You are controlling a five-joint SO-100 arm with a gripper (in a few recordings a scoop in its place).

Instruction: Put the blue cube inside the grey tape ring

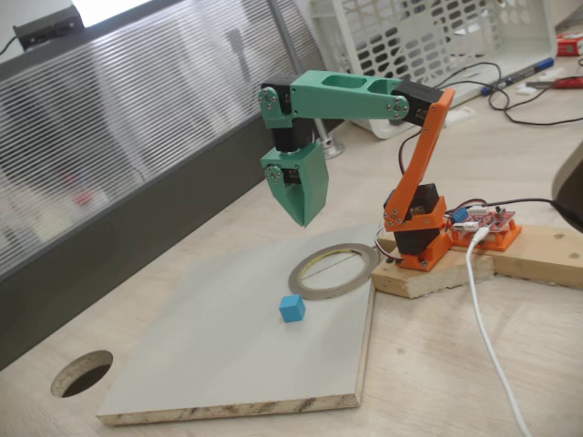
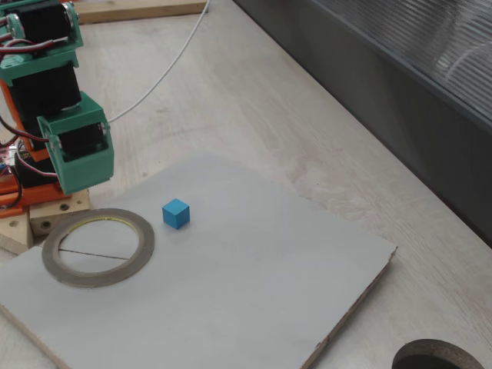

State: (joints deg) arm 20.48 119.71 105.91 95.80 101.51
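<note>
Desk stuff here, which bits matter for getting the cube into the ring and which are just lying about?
For the job: blue cube, grey tape ring, gripper, white board.

Lying about: white basket, blue pen, white cable, table hole.

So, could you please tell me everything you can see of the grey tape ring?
The thin, flat grey tape ring lies flat on the pale board, near the edge closest to the arm's orange base. It has a wide hollow centre, a pale yellowish inner edge and a thin dark line across the hole. The small blue cube sits just outside it, apart.
</note>
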